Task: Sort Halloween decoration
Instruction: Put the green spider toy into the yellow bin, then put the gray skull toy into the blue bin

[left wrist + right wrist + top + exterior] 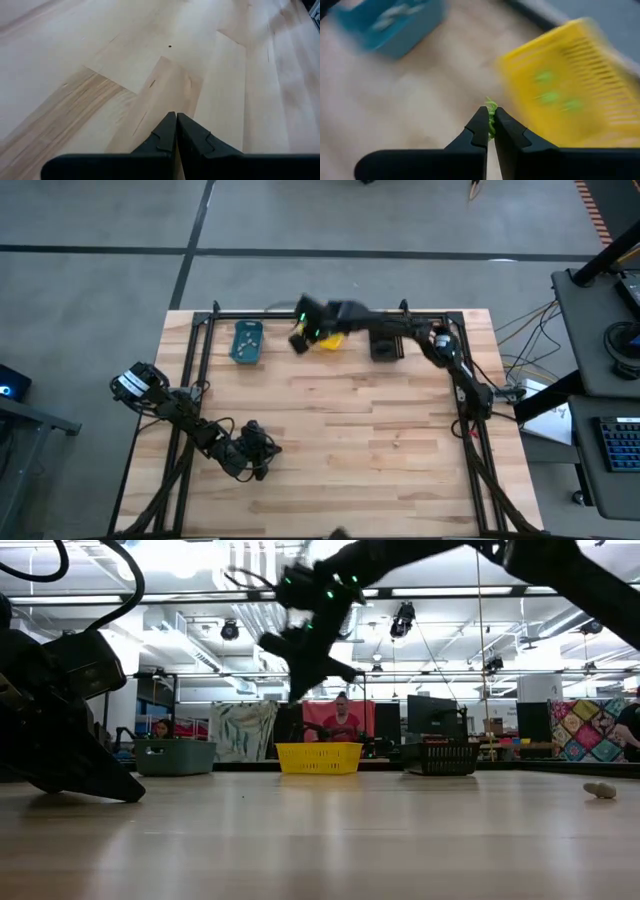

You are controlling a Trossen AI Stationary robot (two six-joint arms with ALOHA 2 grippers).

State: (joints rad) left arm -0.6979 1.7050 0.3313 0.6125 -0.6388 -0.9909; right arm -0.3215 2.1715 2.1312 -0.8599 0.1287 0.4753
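My right gripper [491, 131] is shut on a tiny yellow-green Halloween decoration [491, 111]. It hangs high above the table's far middle [298, 340], between the teal bin [246, 342] and the yellow bin [331, 340]. In the right wrist view the yellow bin [570, 85] holds green trinkets [551, 95], and the teal bin [395, 22] holds pale ones. My left gripper [176, 119] is shut on nothing, low over bare wood near the table's near left [260, 465]. My right gripper pinches the yellow-green decoration between its two fingertips [481, 125]. A bit of it [491, 105] sticks out past the tips. The fingers slant down from above. The decoration is lifted well clear of the table.
A black bin [385, 347] stands right of the yellow one along the far edge. A small pale thing [600, 790] lies on the wood at the right of the low view. A black frame [190, 380] rims the table. People show in the room beyond [342, 720].
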